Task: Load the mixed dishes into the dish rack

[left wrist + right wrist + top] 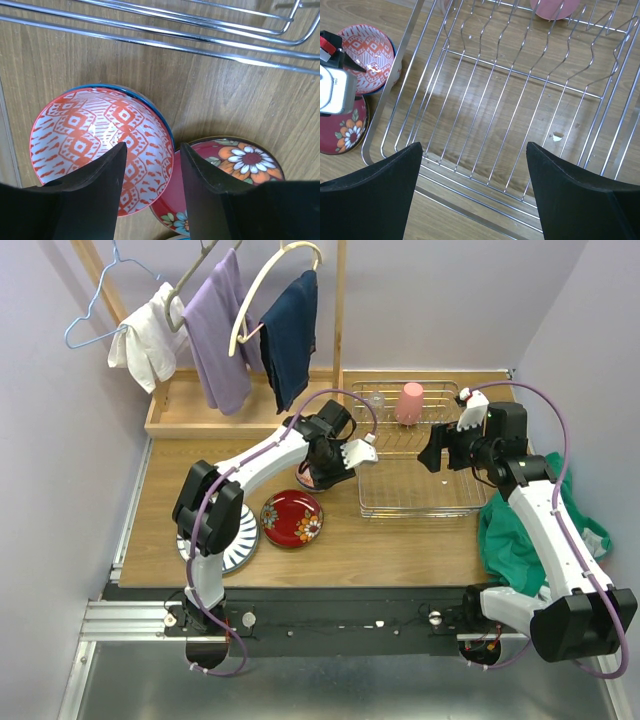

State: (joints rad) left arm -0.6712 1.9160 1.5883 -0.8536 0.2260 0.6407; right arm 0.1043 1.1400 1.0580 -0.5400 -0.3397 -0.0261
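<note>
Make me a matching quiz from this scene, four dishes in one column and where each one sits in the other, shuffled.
1 pink cup
2 flowered plate
3 striped plate
4 red bowl

A partly under the left arm
B nested in a blue bowl
C in the wire rack
D lying uncovered on the table

Pairs: 1-C, 2-D, 3-A, 4-B

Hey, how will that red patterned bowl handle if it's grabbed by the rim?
The red bowl looks glazed and shiny, so it is probably stiff, slippery and chippable. It seems nested in a blue bowl, so lifting may drag that along.
</note>
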